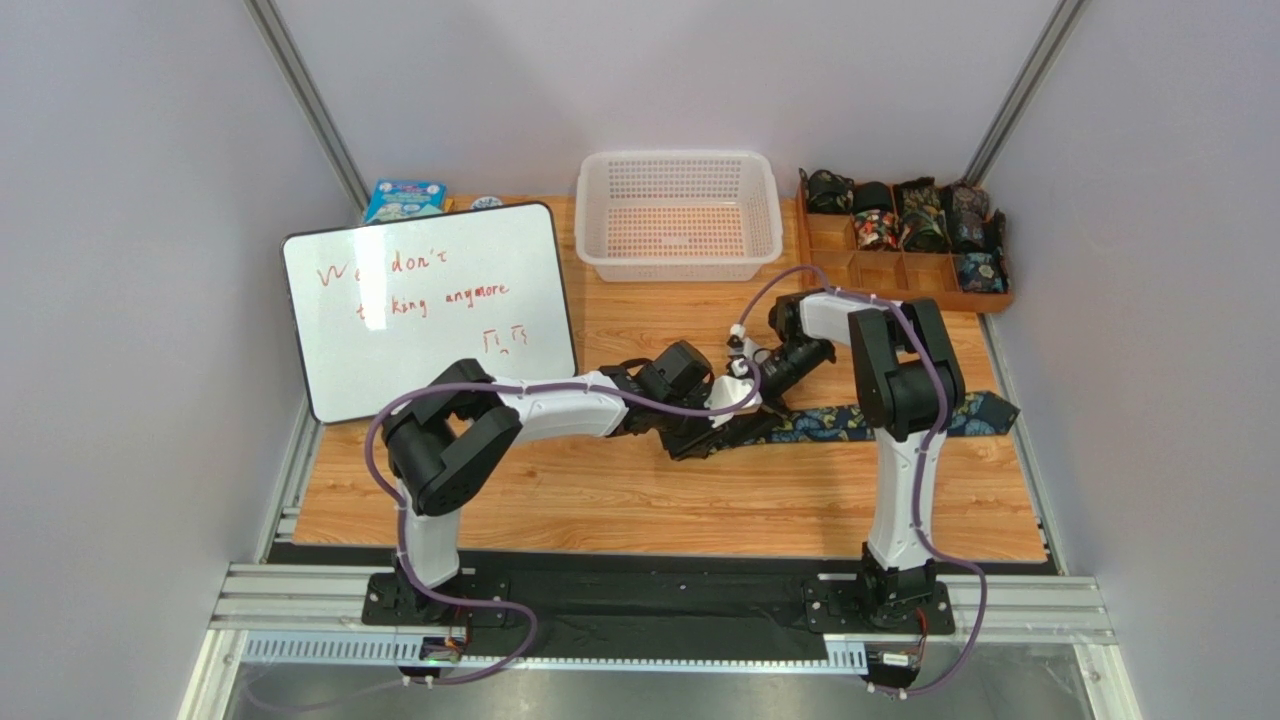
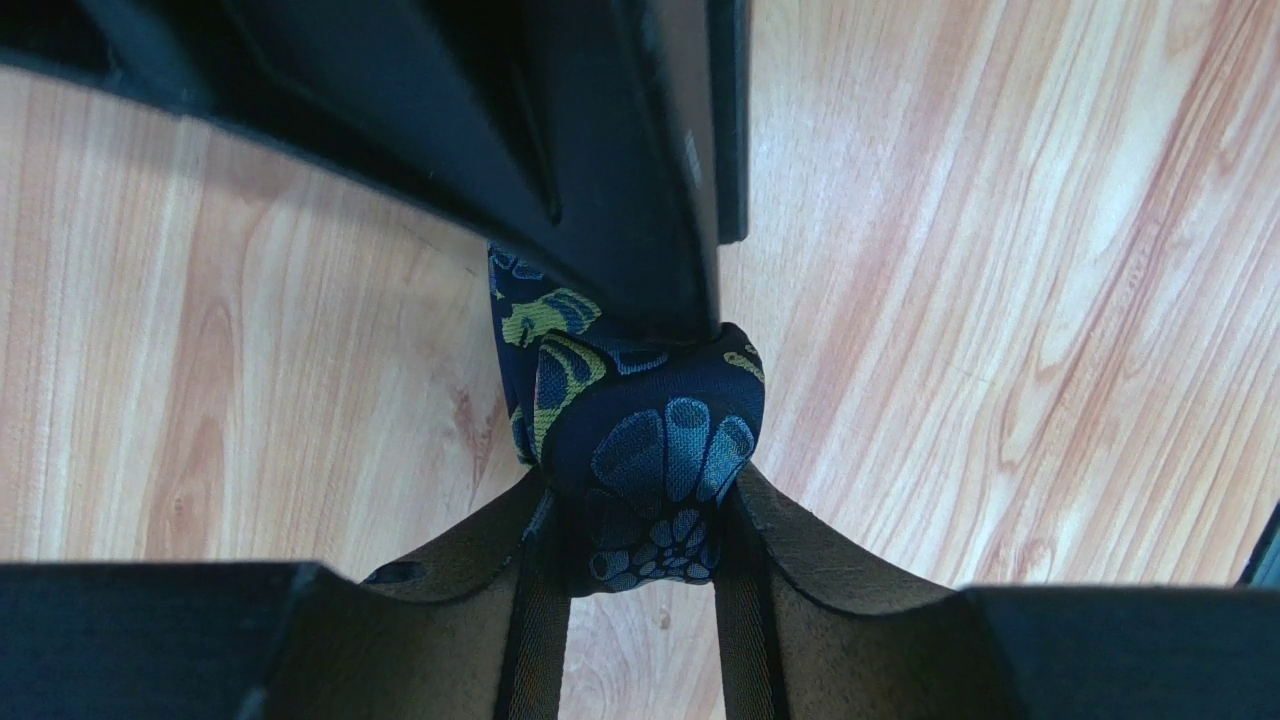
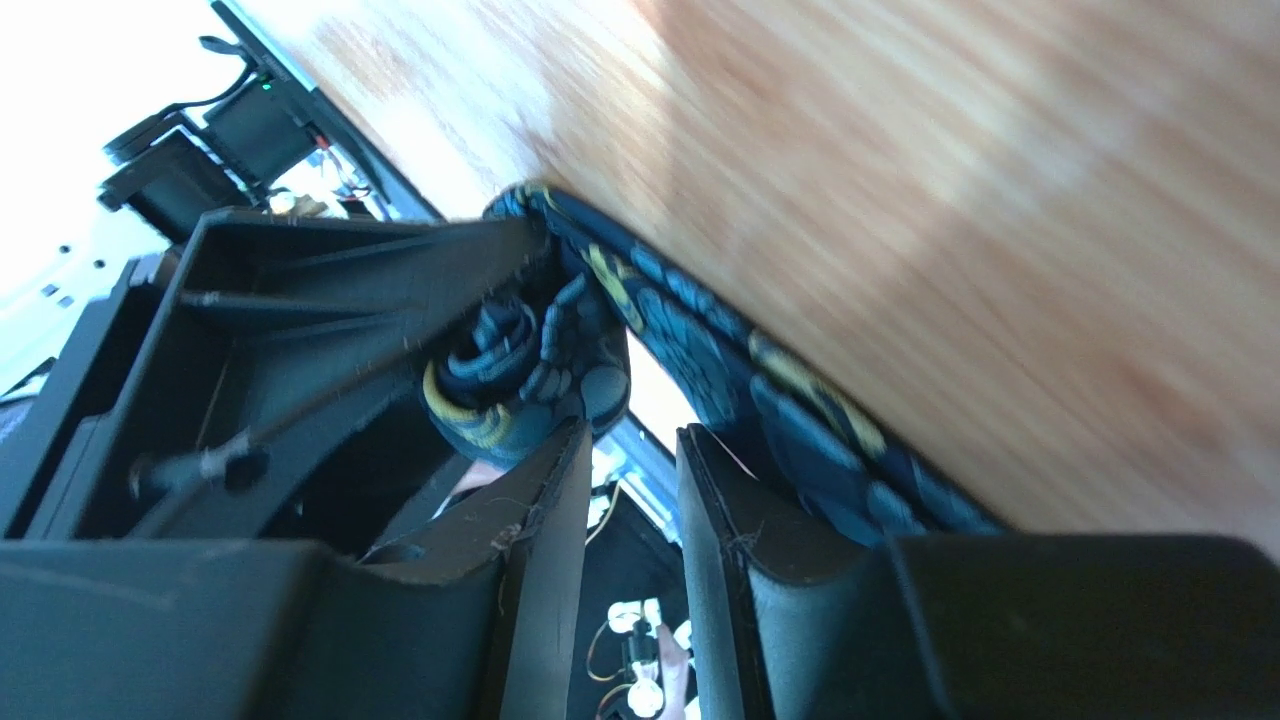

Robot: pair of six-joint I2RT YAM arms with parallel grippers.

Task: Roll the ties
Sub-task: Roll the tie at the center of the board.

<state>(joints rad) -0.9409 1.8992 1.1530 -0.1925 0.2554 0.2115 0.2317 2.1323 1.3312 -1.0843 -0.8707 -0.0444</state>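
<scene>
While rolled, ties (image 1: 920,218) in wooden tray (image 1: 902,281).

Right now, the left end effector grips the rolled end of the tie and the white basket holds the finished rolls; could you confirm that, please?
Not quite: the white basket looks empty in the top view; the finished rolls sit in the wooden tray beside it. The left end effector does grip the tie.

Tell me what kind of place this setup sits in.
Probably a robotics lab's test booth: plain grey panel walls enclose a wooden tabletop, the left arm and right arm are bolted to an aluminium rail, and a handwritten whiteboard sits at the left.
</scene>
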